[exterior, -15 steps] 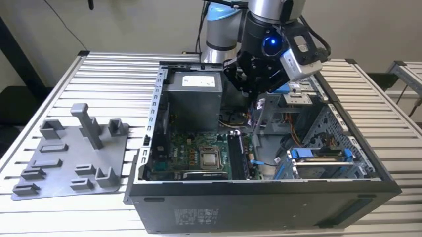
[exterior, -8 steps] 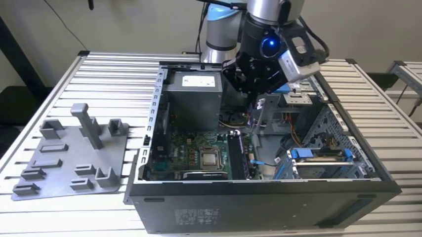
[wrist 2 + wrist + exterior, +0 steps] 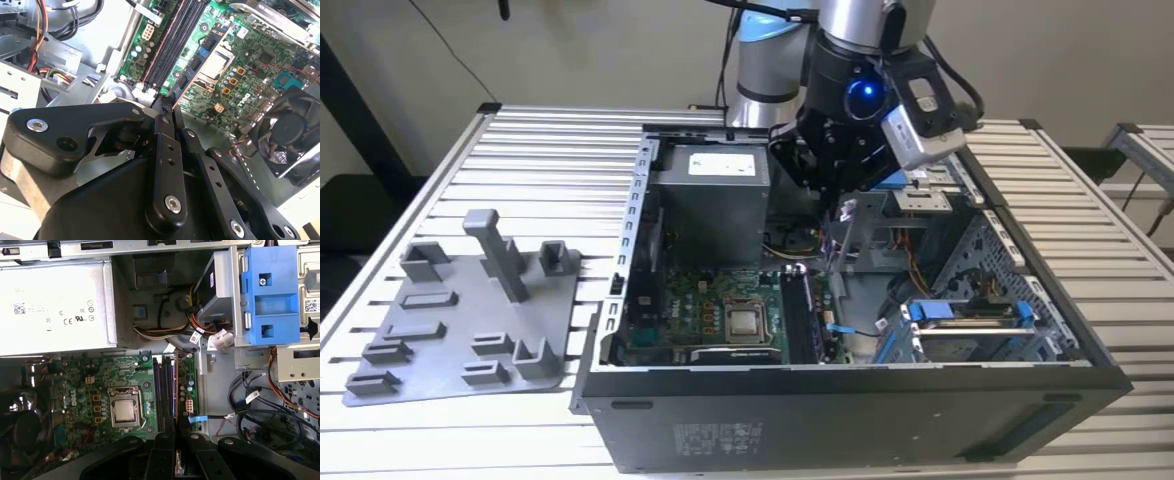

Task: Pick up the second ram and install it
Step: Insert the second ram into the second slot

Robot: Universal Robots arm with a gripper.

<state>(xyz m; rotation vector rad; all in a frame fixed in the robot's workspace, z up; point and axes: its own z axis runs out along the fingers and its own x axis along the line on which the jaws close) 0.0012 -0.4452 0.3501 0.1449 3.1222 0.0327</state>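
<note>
1. First wrist view: the thin dark green-black second ram (image 3: 177, 462), seen edge-on, is pinched between the black gripper (image 3: 177, 434) fingers.
2. Its long axis looks lined up with the long black memory slots (image 3: 164, 390) on the green motherboard (image 3: 100, 380), just ahead.

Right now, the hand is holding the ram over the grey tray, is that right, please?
Not quite. The hand holds the ram over the open case, above the memory slots, not over the tray, which lies apart on the exterior view's left. The exterior view shows this.
</note>
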